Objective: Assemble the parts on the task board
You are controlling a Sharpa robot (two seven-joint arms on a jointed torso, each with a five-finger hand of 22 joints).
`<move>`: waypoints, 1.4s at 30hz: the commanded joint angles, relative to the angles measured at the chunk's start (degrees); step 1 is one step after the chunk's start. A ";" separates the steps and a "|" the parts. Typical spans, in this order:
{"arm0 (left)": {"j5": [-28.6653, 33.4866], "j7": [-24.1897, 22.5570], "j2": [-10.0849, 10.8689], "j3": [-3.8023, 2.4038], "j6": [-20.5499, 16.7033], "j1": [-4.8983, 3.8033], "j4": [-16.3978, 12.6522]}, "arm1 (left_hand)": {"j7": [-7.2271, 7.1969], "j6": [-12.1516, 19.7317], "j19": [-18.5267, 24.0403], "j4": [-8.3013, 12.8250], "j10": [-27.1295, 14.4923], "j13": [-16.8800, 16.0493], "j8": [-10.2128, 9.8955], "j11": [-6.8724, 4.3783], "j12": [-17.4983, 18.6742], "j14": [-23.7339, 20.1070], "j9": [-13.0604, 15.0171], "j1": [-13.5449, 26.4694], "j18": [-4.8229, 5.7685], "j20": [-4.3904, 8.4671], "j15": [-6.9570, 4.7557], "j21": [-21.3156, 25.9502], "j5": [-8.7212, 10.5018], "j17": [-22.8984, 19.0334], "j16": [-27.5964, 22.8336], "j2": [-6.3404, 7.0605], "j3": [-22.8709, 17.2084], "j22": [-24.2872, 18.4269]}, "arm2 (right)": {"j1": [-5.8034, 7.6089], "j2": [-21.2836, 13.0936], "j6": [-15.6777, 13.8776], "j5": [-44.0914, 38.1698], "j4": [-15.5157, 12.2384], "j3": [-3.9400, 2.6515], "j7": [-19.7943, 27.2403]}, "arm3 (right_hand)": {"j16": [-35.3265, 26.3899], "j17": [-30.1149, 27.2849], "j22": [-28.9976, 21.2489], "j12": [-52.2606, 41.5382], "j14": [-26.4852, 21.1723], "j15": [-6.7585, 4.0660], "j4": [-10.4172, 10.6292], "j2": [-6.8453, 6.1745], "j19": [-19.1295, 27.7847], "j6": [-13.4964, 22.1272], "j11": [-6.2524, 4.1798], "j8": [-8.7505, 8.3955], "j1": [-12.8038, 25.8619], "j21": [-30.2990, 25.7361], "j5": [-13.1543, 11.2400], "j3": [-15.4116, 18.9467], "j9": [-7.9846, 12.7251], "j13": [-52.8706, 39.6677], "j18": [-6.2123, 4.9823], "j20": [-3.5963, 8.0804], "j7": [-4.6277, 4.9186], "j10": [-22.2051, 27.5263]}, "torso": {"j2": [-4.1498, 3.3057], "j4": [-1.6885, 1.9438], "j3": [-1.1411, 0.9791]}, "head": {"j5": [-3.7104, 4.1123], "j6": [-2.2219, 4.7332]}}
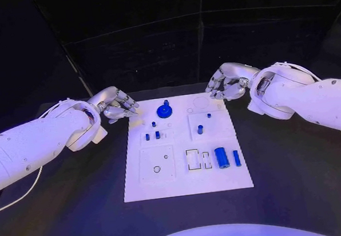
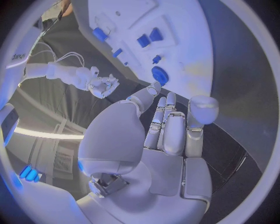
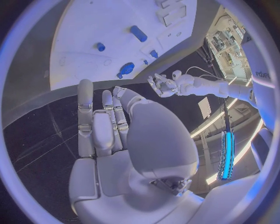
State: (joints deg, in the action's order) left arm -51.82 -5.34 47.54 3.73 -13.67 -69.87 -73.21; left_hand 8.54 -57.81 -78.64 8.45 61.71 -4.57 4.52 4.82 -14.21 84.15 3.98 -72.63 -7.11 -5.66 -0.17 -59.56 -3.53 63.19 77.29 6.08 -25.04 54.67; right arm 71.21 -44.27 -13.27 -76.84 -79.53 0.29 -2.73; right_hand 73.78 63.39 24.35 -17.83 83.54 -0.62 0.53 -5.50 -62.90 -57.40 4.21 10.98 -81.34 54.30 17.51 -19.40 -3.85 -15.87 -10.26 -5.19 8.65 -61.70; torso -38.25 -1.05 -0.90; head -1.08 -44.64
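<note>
i judge the job barely begun. my left hand [image 1: 116, 105] hangs off the far left corner of the task board [image 1: 145, 184], my right hand [image 1: 227, 82] off its far right corner, both released and holding nothing. the blue gear [image 1: 164, 111] sits at the far edge; small pegs [image 1: 152, 135] stand mid-board; the blue cylinder [image 1: 221, 157] lies loose near right. nothing on the black surface [image 1: 81, 209] blocks my reach.

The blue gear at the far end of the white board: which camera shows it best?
The head view: the blue gear lies in plain sight from above, between the two hands. The left wrist view shows it closer but bent, just beyond the fingertips. The right wrist view shows it small.
</note>
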 commanded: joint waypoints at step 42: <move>48.81 -23.83 1.28 0.14 -5.09 0.64 -7.73 | 0.37 -1.65 9.19 -1.44 2.13 -0.67 0.63 -0.09 -2.98 -6.82 -0.19 0.34 -3.37 -0.06 0.10 17.99 0.22 -17.43 -10.53 -1.56 1.53 -17.19 | -3.19 3.98 6.76 -16.44 1.46 2.33 -7.29 | 1.83 2.41 -0.27 6.29 2.05 1.26 -0.40 -1.23 -1.94 0.93 1.70 -4.05 1.78 0.38 -1.08 -1.28 -0.10 8.41 -0.35 -1.08 1.50 0.18 | -0.05 0.30 0.03 | 1.49 1.51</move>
State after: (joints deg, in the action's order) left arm -3.82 -28.02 48.90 3.89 -19.11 -69.17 -80.91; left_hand 8.80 -59.69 -69.76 7.03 64.28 -5.14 5.35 4.61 -16.87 77.77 3.86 -72.28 -10.04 -5.73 0.05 -41.75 -3.53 45.85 66.96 5.19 -23.97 37.54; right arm 67.96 -40.37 -6.68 -93.60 -78.14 2.61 -10.67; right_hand 75.40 65.75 24.15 -11.68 84.04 0.31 0.04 -7.21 -64.53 -56.03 5.82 7.10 -79.63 54.75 16.17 -20.34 -3.91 -7.53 -10.26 -6.25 10.01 -61.04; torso -38.27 -0.78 -0.86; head 0.42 -43.11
